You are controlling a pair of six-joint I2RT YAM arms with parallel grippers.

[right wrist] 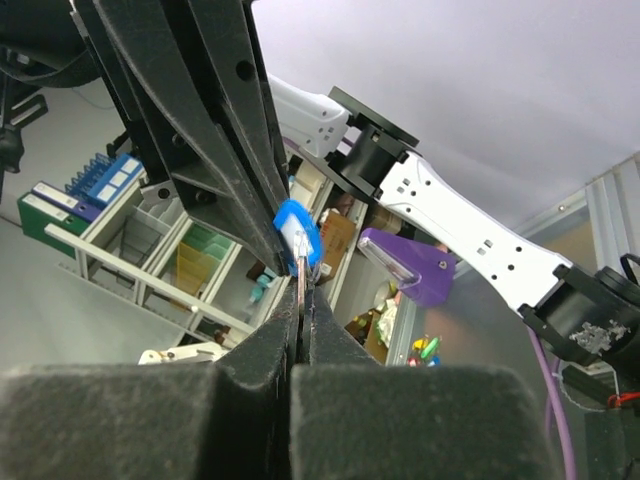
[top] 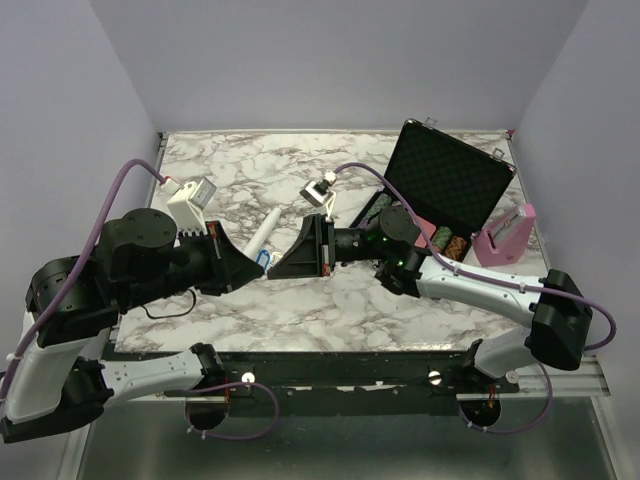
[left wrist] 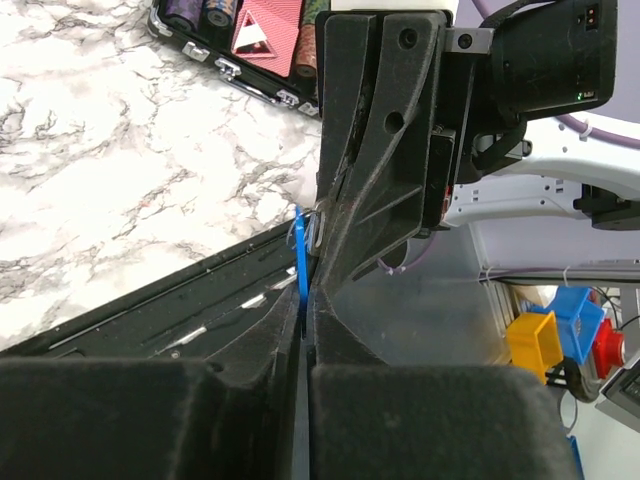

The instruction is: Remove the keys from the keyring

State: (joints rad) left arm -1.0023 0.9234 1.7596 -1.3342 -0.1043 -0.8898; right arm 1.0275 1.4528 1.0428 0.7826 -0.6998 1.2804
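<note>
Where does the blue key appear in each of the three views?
Top external: the blue key lies just left of centre, where the two arms meet.
Left wrist: a thin blue strip seen edge-on, just left of centre.
Right wrist: its blue head, just left of centre.
Shared landmark: the right gripper, tip at the key.

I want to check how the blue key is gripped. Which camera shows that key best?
The right wrist view: the key turns its blue head toward the camera, large and clear. The left wrist view shows the key edge-on, as a thin blue strip. The top view shows only a tiny blue speck.
</note>
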